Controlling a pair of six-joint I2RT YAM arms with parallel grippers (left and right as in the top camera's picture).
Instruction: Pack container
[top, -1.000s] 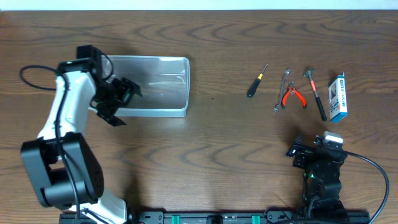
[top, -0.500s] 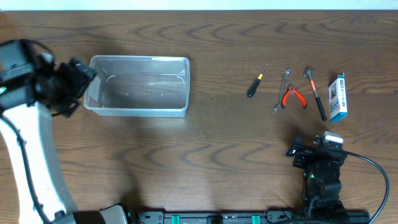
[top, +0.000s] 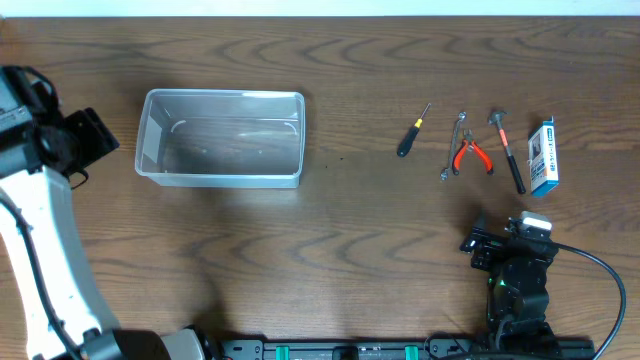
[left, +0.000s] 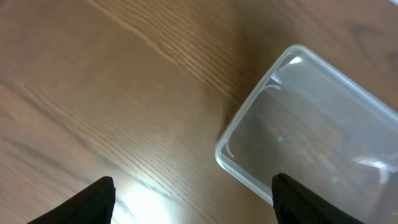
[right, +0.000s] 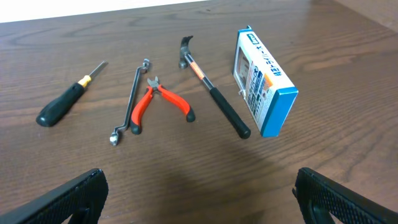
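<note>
Wood tabletop (top: 340, 230). Overhead shows the whole container (top: 222, 181), mouth up, long axis left-right; left wrist catches one short end only. Left end effector (left: 194, 200) near container's short end, right end effector (right: 202, 208) well apart; both spread, empty.

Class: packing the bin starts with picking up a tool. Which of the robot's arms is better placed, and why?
Right. The right hand, open, faces the screwdriver, pliers and hammer lying close in front. The left hand hangs beside the bin, far from them.
</note>
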